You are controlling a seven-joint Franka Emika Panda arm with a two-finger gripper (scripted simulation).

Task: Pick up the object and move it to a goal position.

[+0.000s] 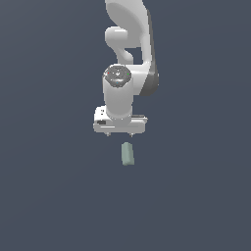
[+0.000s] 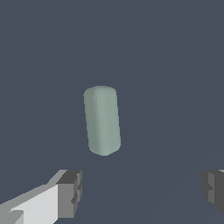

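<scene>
Plain dark slate-blue backdrop (image 1: 44, 196), evenly lit.

The white arm (image 1: 128, 44) reaches down from the top centre of the exterior view, wrist pointing straight down. Its gripper (image 1: 120, 133) sits mid-frame, jaws spread wide apart, dark fingertips (image 2: 70, 192) holding nothing.
</scene>
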